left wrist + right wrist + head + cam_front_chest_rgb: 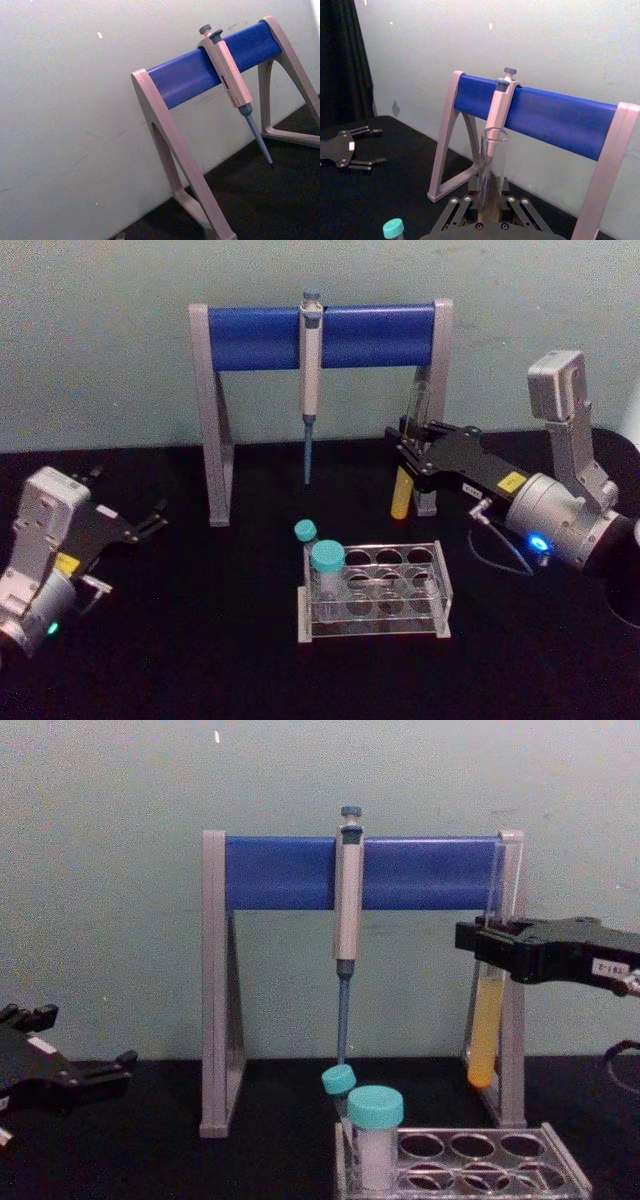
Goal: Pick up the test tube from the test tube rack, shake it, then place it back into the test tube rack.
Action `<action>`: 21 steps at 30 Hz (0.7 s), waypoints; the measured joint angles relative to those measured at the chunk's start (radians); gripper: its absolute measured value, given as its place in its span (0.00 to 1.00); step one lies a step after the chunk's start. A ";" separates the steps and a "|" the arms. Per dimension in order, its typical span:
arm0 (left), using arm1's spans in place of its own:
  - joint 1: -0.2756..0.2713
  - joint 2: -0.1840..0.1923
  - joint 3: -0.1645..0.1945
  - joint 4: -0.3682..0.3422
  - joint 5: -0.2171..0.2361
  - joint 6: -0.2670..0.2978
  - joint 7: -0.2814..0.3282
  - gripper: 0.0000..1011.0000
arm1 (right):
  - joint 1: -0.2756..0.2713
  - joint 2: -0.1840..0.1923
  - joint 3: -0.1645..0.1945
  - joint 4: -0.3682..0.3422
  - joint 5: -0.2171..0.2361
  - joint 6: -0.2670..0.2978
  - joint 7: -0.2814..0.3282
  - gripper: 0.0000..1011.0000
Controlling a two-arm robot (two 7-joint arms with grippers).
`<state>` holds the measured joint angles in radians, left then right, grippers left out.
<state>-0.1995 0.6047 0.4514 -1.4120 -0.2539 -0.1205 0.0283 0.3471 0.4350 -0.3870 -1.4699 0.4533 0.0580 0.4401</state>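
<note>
My right gripper (pixel 411 447) is shut on the test tube (pixel 401 496), holding it upright in the air by its upper half. Yellow-orange liquid fills the tube's lower part (pixel 483 1032), which hangs just in front of the pipette stand's right leg. The test tube rack (pixel 441 587) stands on the black table below and to the left of the tube, closer to me. In the right wrist view the clear tube (pixel 491 162) rises between the fingers (pixel 465 201). My left gripper (pixel 152 521) rests open at the table's left side, far from the rack.
A grey-and-blue pipette stand (pixel 320 337) spans the back of the table with a pipette (pixel 311 360) hanging from its bar. Two teal-capped tubes (pixel 327 558) (pixel 305 531) stand in the rack's left end. The other rack holes (pixel 475 1145) are open.
</note>
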 joint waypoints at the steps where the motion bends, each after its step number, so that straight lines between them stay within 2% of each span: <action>1: 0.000 0.000 0.000 0.000 0.000 0.000 0.000 1.00 | -0.003 -0.001 0.002 -0.004 -0.003 0.000 -0.005 0.23; 10: 0.000 0.000 0.000 0.000 0.000 0.000 0.000 1.00 | -0.043 0.000 0.016 -0.064 -0.021 0.018 -0.041 0.23; 21: 0.000 0.000 0.000 0.000 0.000 0.000 0.000 1.00 | -0.125 0.024 0.028 -0.156 -0.005 0.047 -0.039 0.23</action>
<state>-0.1996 0.6047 0.4514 -1.4120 -0.2539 -0.1205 0.0283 0.2219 0.4588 -0.3587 -1.6257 0.4481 0.1047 0.4010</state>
